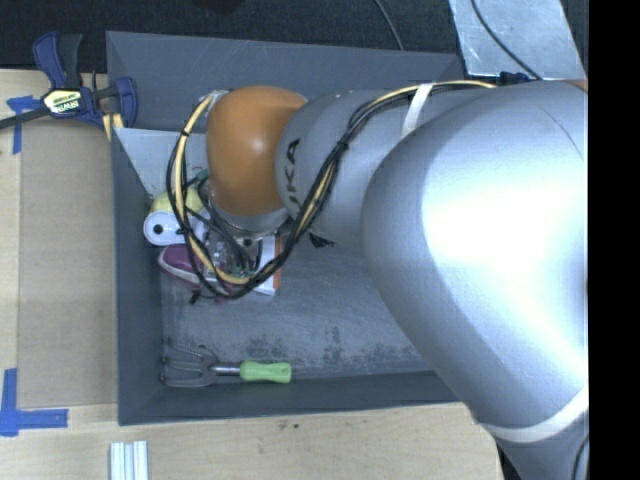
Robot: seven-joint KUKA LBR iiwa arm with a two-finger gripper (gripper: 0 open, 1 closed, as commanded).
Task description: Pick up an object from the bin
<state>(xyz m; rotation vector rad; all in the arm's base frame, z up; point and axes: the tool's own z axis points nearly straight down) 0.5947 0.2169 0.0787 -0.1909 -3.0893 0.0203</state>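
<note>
My gripper (236,252) is low over the left part of the bin, its body showing beneath the wrist with cables looped round it. Directly to its left lies a small cluster: a white round-ended thing (157,230), a yellow thing (166,204) just behind that, and a purple thing (178,261) in front, partly under the gripper. A white and orange edge (271,282) pokes out at the gripper's right side. What lies right beneath the gripper is hidden.
A small hand fork with a green handle (264,371) and dark metal tines lies along the bin's front wall at the left. The arm's large grey body covers the right half of the bin. Bare floor shows between the cluster and the fork.
</note>
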